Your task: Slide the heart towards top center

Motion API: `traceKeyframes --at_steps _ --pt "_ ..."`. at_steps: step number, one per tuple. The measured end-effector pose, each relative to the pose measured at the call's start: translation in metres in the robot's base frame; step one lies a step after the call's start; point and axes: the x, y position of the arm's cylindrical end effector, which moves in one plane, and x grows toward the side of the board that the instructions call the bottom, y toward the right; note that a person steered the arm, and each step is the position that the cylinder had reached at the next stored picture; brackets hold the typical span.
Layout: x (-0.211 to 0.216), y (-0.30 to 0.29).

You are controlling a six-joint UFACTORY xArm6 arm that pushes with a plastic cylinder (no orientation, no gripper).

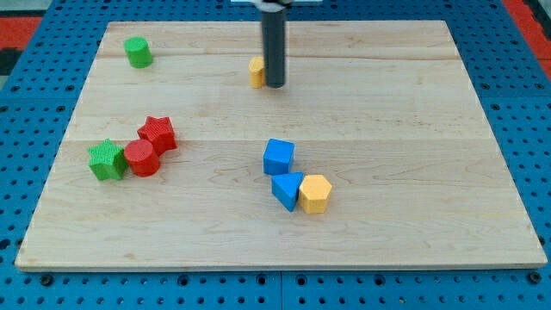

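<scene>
- A pale wooden board [387, 103] lies on a blue perforated base, and it fills most of the frame; the blocks sit on it in loose groups.
- My tip [275, 85] stands at upper centre, the dark rod running straight up out of the frame's top edge.
- There is no pincer here to be open or closed: the arm ends in the bare rod, which can only push.
- The yellow block [256, 71], which I take to be the heart though the rod hides its right part, sits touching or just beside the tip on the tip's left.
- Judging by that spot, the heart is already close to top centre, so little pushing seems left.
- The green cylinder [137, 52] stands alone at upper left, well apart from the work.
- At middle left the green star [107, 160], red cylinder [141, 158] and red star [158, 133] touch in a row.
- At lower centre the blue cube [278, 156], blue triangle [287, 189] and yellow hexagon [314, 193] cluster together, clear of the heart's path.
</scene>
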Motion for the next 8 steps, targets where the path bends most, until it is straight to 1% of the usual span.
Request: traceKeyframes --at_steps 1,2,3,4,5,6,7,8 --pt "0.001 0.017" --pt "0.041 -0.015" --pt "-0.002 -0.099" --pt "-0.025 -0.053" --pt "-0.004 -0.063" --pt "0.021 -0.047" --pt "0.022 0.012" --pt "0.006 0.012"
